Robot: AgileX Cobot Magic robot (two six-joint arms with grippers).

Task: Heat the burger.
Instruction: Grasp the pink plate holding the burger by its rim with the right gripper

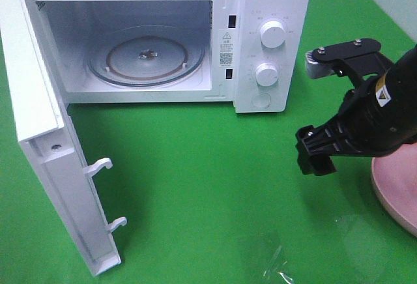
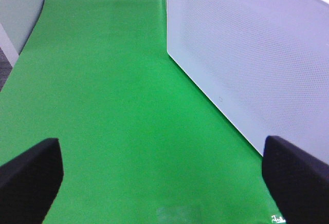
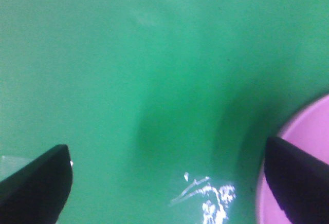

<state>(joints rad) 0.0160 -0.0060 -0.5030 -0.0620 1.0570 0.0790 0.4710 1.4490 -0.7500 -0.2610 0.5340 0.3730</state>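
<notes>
The burger shows in none of the views; it may sit on the pink plate (image 1: 397, 193), but that is mostly cut off at the frame edge and covered by the right arm, so I cannot tell. The right tool (image 1: 313, 109) hangs beside the plate with its jaws wide apart and nothing between them. The left tool (image 2: 164, 183), also spread and empty, hovers over the green table (image 1: 195, 186) just beside a white panel, probably the outer face of the door (image 1: 39, 121). The microwave (image 1: 270, 10) stands open with its glass turntable (image 1: 146, 59) bare. The likely troubles: a low reach could shove the plate instead of gripping the bun, a hard squeeze could split the layers, and a nudge from the left arm could swing the door into the loading path.
</notes>
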